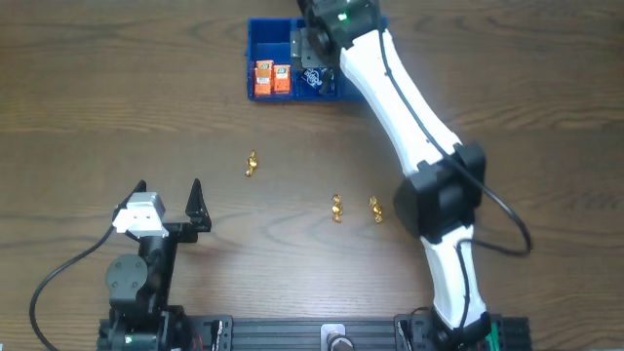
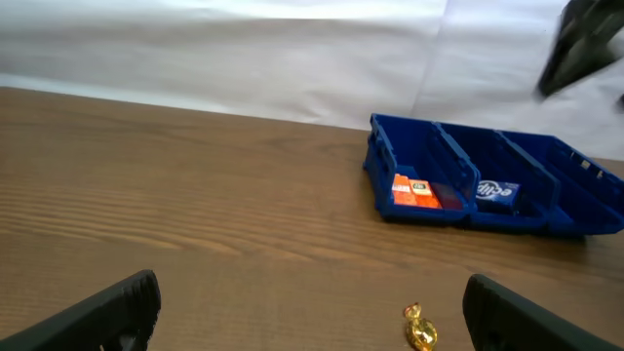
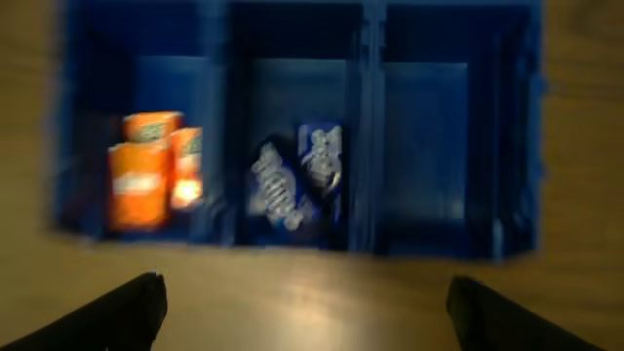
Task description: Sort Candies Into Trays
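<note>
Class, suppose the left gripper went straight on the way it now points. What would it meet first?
Probably the white backdrop behind the table: the left gripper points past the gold candy, which lies slightly to its right, the blue tray farther right. Depth is unclear.

Top camera overhead; left wrist low, far, right wrist close above, shared blue tray (image 2: pixel 546 213) (image 3: pixel 439 146)

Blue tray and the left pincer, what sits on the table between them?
One gold-wrapped candy lies there, seen in the top view between the left pincer and the blue tray.
</note>
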Action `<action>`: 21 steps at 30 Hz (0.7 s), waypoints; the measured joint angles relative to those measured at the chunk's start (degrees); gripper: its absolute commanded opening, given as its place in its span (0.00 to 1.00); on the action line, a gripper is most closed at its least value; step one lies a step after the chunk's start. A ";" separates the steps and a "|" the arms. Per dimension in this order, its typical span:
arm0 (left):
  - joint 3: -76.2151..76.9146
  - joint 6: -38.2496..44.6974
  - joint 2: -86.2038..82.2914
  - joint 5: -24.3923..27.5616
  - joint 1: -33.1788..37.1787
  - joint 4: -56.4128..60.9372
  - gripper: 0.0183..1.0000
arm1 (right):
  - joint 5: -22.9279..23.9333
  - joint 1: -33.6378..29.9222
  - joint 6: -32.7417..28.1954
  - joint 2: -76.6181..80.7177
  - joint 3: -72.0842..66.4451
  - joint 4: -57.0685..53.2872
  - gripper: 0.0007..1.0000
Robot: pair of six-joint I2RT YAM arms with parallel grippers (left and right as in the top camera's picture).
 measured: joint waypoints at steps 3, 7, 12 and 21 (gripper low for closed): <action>0.00 0.00 -0.02 0.00 0.00 0.00 1.00 | -0.26 7.69 1.84 -4.92 -0.13 -4.55 0.99; 0.00 0.02 -0.02 0.00 0.00 0.00 1.00 | -2.54 17.27 6.51 -3.82 -12.72 1.46 0.97; 0.00 0.00 -0.02 0.00 0.00 -0.02 1.00 | -4.37 20.92 15.10 2.51 -19.65 8.39 0.93; 0.00 0.00 -0.02 0.00 0.00 0.00 1.00 | -6.73 21.07 20.79 8.48 -20.02 13.44 0.88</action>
